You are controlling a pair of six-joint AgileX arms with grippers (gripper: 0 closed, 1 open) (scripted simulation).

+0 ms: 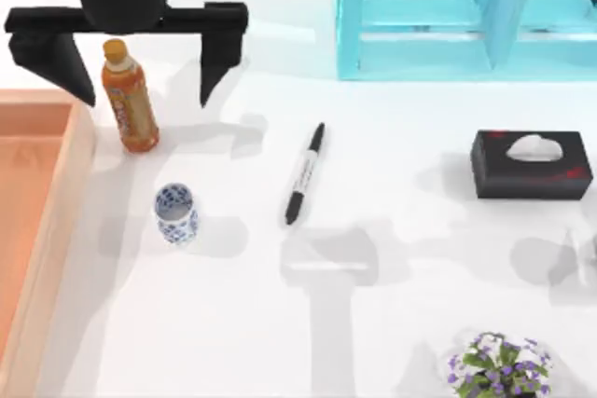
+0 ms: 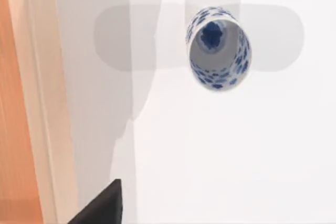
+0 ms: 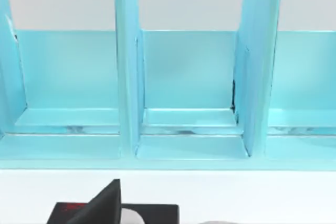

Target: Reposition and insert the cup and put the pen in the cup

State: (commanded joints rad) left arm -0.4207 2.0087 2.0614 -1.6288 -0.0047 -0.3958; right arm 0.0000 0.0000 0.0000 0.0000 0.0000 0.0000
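L hand [image 1: 145, 90] wide, orange bottle [image 1: 129, 96] behind it nr tray rim [image 1: 76, 151]; cup [image 1: 176, 212] below hand, upright, open table [image 1: 373, 342] round it; pen [image 1: 305, 173] to its right, flat.

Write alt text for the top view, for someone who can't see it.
The left tool hangs open, seen against an orange bottle at the table's left rear. In front stands a blue-patterned cup; a pen lies to its right, apart from it.

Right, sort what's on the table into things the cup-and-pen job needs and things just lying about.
Job:
cup, standing upright
pen, lying flat
left pincer, open, above the cup

Lying about:
orange bottle
tissue box
blue shelf
wooden tray
flowering plant
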